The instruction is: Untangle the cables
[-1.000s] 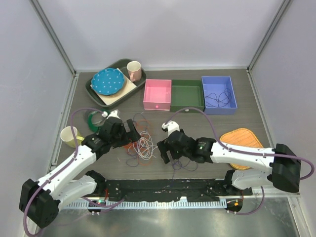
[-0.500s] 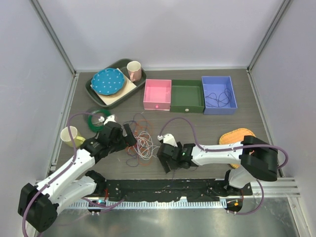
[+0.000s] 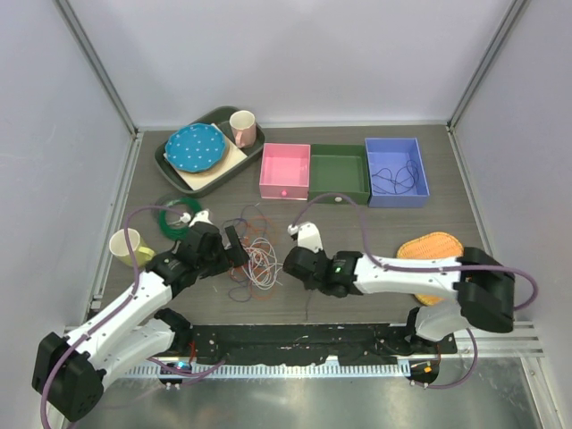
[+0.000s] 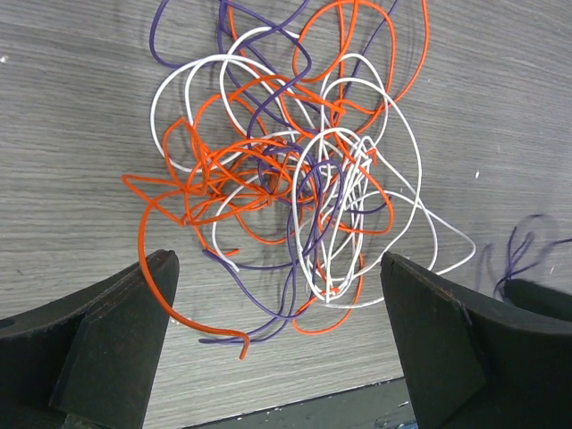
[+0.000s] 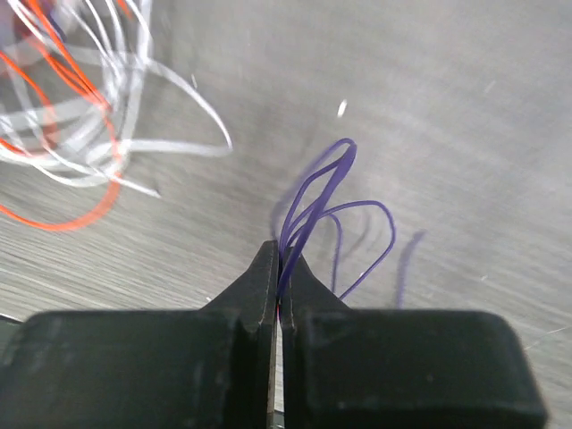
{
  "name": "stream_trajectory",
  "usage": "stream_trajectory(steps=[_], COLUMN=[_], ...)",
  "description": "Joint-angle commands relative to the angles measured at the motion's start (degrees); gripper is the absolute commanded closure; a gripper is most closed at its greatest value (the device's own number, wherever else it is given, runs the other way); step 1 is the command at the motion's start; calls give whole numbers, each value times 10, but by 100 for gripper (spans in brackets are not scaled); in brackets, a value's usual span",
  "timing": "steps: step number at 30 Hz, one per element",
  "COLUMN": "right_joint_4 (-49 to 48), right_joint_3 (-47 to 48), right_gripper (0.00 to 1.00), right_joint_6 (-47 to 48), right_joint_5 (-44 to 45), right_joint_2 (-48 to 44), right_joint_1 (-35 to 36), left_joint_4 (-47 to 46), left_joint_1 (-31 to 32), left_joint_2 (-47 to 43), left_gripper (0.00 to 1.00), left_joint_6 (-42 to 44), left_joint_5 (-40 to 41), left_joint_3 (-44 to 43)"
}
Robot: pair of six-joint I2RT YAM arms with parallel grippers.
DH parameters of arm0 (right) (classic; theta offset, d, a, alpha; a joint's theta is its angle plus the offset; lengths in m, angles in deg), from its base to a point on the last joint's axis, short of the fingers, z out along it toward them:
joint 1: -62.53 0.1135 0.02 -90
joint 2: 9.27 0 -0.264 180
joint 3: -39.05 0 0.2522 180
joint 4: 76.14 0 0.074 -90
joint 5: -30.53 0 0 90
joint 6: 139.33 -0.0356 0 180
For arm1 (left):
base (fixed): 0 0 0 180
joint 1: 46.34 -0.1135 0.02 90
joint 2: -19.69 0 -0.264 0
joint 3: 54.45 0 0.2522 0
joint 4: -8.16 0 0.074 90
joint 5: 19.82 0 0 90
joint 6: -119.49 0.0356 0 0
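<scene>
1. Since a second ago the right claw (image 5: 279, 268) has gone from spread wide to pressed together. It now pinches a doubled loop of dark purple cable (image 5: 320, 192) just above the desk (image 3: 375, 228).
2. The left claw (image 4: 277, 264) stands wide apart and grips nothing. It hangs over the tangle (image 4: 295, 179), with one finger showing at each side of its wrist view.
3. The tangle is made of red-orange, white and purple wires in loose overlapping loops, thickest at the middle. One orange end curls out free near the left finger.
4. It lies on the wood left of centre, between the two claws (the left one just beside it, the right one at its right fringe).
5. The pinched purple loops rise just right of the white strands. The blurred wrist view does not show whether they run back into the knot.
6. A green coil (image 3: 170, 217) lies apart at the left, beside a yellow cup (image 3: 125, 243). Another dark wire (image 3: 393, 176) sits inside the blue box (image 3: 398, 202).
7. Bare wood shows between the tangle and the far row made up of the pink box (image 3: 284, 192), the green box (image 3: 338, 197) and the blue box.
8. On the right a woven mat (image 3: 433, 246) lies well apart, and on the near side the desk's edge is close.
</scene>
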Motion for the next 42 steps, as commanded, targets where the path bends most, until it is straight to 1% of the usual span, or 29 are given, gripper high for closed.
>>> stream_trajectory(steps=[1,3,4,5,6,7,8,10,11,13,14,16,17,21,24,27,31,36,37,39,41,42], right_joint_4=[-41,-72,-81,-90,-107,-112,-117,-134,-136,-135,-135,-130,-129,-138,-151,-163,-172,-178,-178,-177,-174,-177], right_joint_3=[61,73,82,88,95,114,128,168,186,240,259,311,326,385,415,426,416,393,387,383,376,375], right_gripper=[99,99,99,99,99,99,99,99,99,99,99,99,99,99,99,99,99,99,91,80,65,55], right_joint_6=[44,72,79,85,99,106,111,131,140,160,165,176,179,194,209,217,218,208,207,205,202,202], right_joint_5=[84,55,40,25,-10,-26,-34,-15,-9,2,6,-1,-8,-21,-29,-34,-36,-2,-2,0,11,10], right_joint_2=[-108,-144,-152,-159,-166,-168,-167,-160,-154,-125,-111,-71,-57,3,44,80,129,189,206,219,227,226], right_joint_1=[-48,-86,-140,-167,-200,-254,-282,-320,-357,-393,-425,-462,-497,-565,-595,-607,-624,-628,-629,-628,-628,-628], left_joint_4=[-26,-26,-26,-26,-27,-27,-28,-29,-29,-29,-29,-30,-30,-30,-30,-27,-28,-34,-41,-47,-45,-42], left_joint_1=[-1,-1,-2,-2,-2,-2,-2,-2,-2,-2,-1,-2,-2,-2,-2,-2,-2,-2,-1,-2,-2,-2], left_joint_2=[-7,-2,2,5,6,8,10,13,16,19,21,24,26,35,40,46,51,61,62,69,74,75], left_gripper=[0,0,0,0,0,0,0,0,0,0,0,0,0,0,0,0,0,0,0,0,0,0], left_joint_6=[11,11,11,12,13,13,13,14,14,15,16,17,17,18,19,20,21,25,27,28,29,29], left_joint_5=[-18,-19,-22,-24,-25,-28,-28,-27,-27,-27,-28,-28,-28,-24,-20,-16,-13,-21,-29,-42,-39,-33], left_joint_3=[9,9,9,9,9,9,10,10,9,9,9,8,8,6,5,2,2,2,2,-1,-4,-5])
